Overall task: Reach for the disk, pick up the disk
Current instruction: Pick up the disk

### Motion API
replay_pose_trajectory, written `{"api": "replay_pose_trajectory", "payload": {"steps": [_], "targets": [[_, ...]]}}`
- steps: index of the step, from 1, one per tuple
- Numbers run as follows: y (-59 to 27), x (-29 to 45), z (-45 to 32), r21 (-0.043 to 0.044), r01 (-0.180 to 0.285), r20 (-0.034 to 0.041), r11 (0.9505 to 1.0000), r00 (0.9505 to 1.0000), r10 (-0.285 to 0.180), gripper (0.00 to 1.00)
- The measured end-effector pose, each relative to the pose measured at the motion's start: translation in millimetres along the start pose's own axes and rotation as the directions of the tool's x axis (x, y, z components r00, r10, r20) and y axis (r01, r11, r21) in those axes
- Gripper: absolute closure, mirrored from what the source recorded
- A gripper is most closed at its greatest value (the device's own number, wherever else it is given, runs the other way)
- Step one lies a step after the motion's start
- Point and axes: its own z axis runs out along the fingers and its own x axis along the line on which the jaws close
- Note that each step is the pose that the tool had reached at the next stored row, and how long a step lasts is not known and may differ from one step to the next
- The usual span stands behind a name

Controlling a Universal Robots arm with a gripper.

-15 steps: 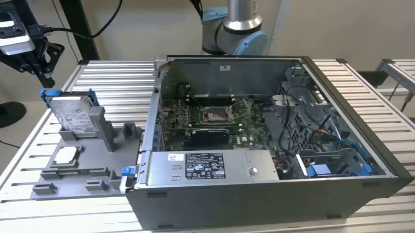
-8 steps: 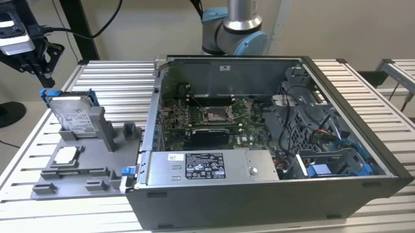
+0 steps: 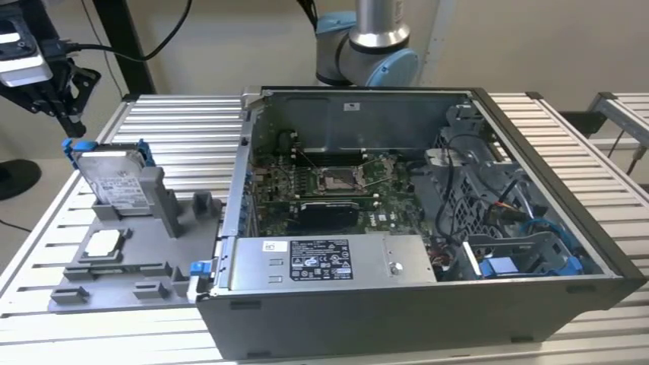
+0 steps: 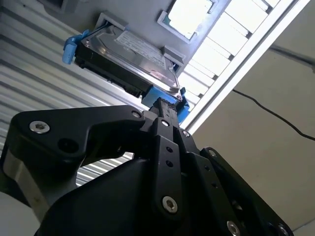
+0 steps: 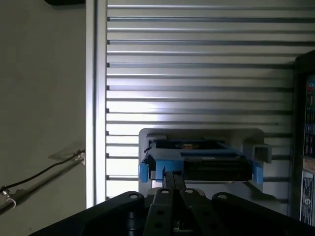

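The disk (image 3: pixel 109 179) is a silver hard drive with a white label and a blue bracket. It stands tilted in a slot of the grey fixture (image 3: pixel 152 262) at the exterior view's left. My gripper (image 3: pixel 69 125) hangs just above the disk's far blue bracket end, with its black fingers shut together and nothing between them. In both wrist views the fingertips sit close to the blue bracket: the gripper (image 4: pixel 165 105) points at the disk (image 4: pixel 133 54), and the gripper (image 5: pixel 172 178) hovers over the disk's edge (image 5: pixel 206 160).
A small square processor chip (image 3: pixel 105 243) lies on the fixture in front of the disk. An open computer case (image 3: pixel 406 228) stands beside the fixture on the exterior view's right, on a slatted metal table (image 3: pixel 172 122). The table's edge (image 5: pixel 96 98) is near the disk.
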Motion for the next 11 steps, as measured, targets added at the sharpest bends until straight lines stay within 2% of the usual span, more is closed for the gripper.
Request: {"api": "replay_pose_trajectory", "payload": {"steps": [7,11], "targets": [[0.0,0.0,0.0,0.0001,0.004,0.0,1.0,1.0,-0.004,1.0],[0.0,0.0,0.0,0.0021,0.04,-0.0015,0.9992,0.9992,-0.04,1.0]]}}
